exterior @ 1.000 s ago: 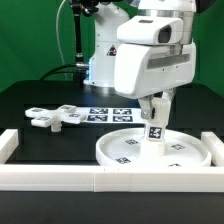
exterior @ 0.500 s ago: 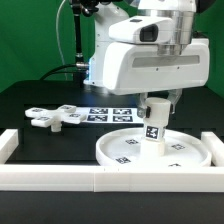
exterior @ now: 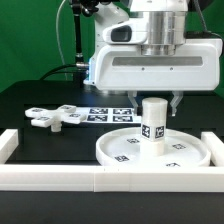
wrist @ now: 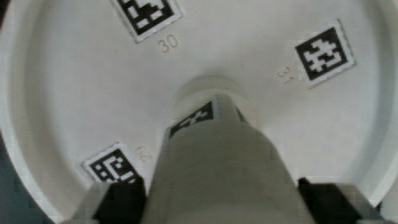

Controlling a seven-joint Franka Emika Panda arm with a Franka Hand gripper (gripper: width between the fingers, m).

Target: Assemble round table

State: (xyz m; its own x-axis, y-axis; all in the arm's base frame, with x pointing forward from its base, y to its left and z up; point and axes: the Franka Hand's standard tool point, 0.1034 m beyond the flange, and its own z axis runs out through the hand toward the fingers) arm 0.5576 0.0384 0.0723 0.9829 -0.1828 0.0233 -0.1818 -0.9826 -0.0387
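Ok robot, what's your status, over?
Gripper straddling post, grip unconfirmed. Post upright, mid-disc. Cross foot lying apart on the table. Nothing blocking.

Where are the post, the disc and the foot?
post (exterior: 153,121): exterior view, its tagged side.
disc (exterior: 125,161): exterior view, its front rim.
foot (exterior: 55,117): exterior view, its centre.

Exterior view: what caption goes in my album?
Robot's pincer holds the short post upright on the round disc, cross-shaped foot lying apart.
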